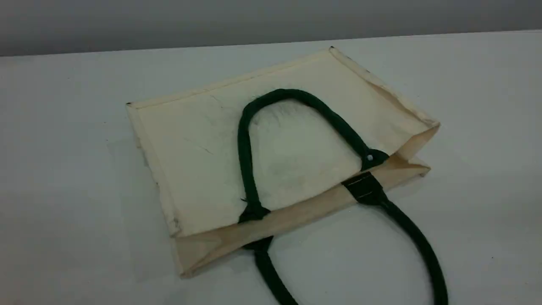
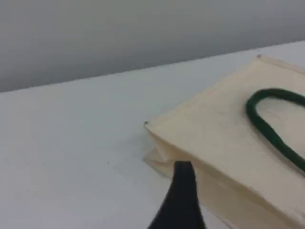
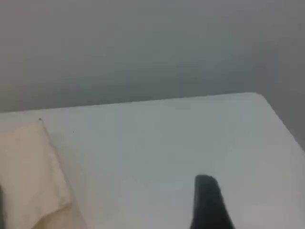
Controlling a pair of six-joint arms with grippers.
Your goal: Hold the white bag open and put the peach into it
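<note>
Scene view: the flat cream-white fabric tote bag [image 1: 296, 144] lies collapsed, mouth nearly shut, dark green rope handles [image 1: 243, 144] splayed for grasping. I find no peach. My left gripper [image 2: 182, 191] is closed; I cannot tell the right gripper [image 3: 208, 200] width.

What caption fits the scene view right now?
Flat cream-white fabric tote bag on a white table, one dark green rope handle folded onto it, the other handle looping toward the camera.
</note>
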